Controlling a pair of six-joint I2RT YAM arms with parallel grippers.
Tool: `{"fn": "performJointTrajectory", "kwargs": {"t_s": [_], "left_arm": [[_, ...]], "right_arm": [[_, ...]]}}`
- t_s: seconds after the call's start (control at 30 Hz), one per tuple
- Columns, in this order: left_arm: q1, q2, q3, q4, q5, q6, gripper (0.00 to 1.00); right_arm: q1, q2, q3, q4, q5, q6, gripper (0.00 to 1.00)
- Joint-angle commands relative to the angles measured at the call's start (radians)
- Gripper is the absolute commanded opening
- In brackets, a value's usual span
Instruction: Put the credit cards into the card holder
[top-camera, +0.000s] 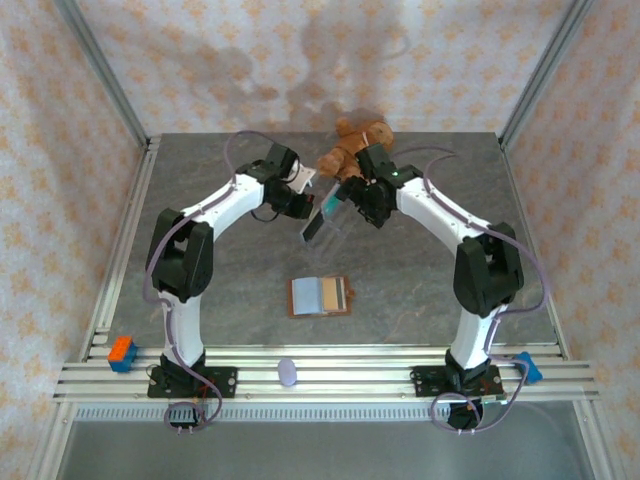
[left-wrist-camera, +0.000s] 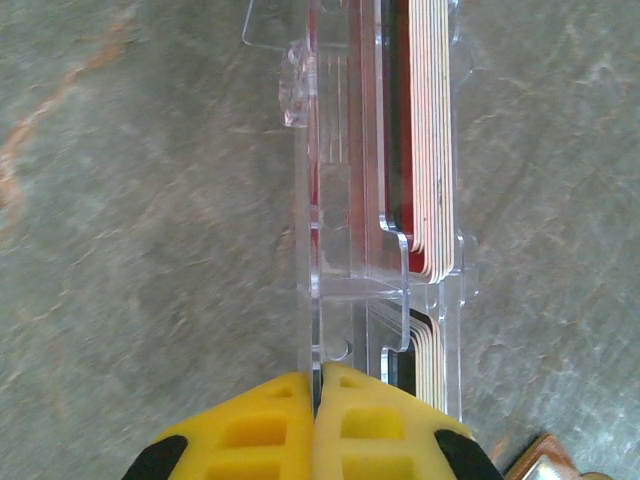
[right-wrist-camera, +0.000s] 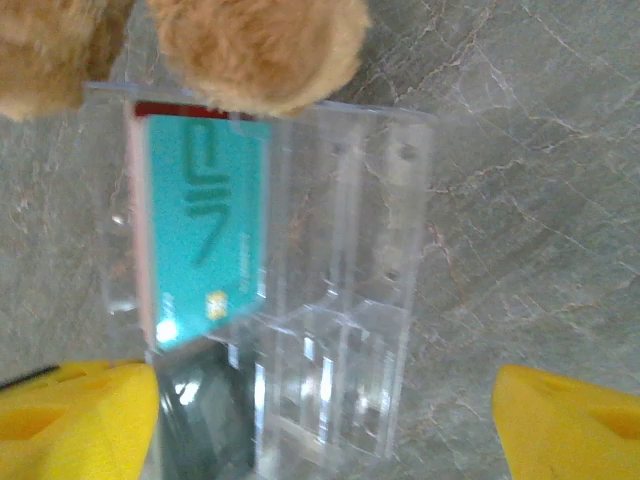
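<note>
Where the left gripper (left-wrist-camera: 315, 400) is clamped tight on one thin wall of the clear acrylic holder (left-wrist-camera: 340, 200), the holder sits tilted between both arms.

Contents: stacks of cards (left-wrist-camera: 432, 150) edge-on in two slots; teal card (right-wrist-camera: 200, 230) at the holder's outer face.

Right gripper (right-wrist-camera: 325, 420): jaws wide, one finger on either side of the holder, grasping nothing.

Adjacent: teddy bear (right-wrist-camera: 250, 50) just behind the holder; brown wallet (top-camera: 321, 296) well to its near side.

Handling: likely a take-over grasp. Centre the fingers on solid edges, close slowly, and avoid pushing the teal card.
</note>
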Motion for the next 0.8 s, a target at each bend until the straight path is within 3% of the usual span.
{"fn": "performJointTrajectory", "kwargs": {"t_s": [0.0,0.17,0.47,0.77], "left_arm": [[-0.047,0.009,-0.061,0.014,0.043,0.013,0.0],[-0.091,0.046,-0.01,-0.017,0.036,0.048,0.0],[-0.161,0.077,0.044,0.011,0.047,0.081,0.0],[-0.212,0.125,0.095,0.043,0.084,0.075,0.0]], "right_arm": [[-0.003,0.016,0.053,-0.012,0.033,0.084,0.87],[-0.006,0.051,0.079,-0.012,0.02,0.141,0.87],[-0.03,0.009,0.028,-0.021,0.108,0.151,0.83],[-0.113,-0.082,-0.073,-0.013,0.097,0.133,0.79]]}}
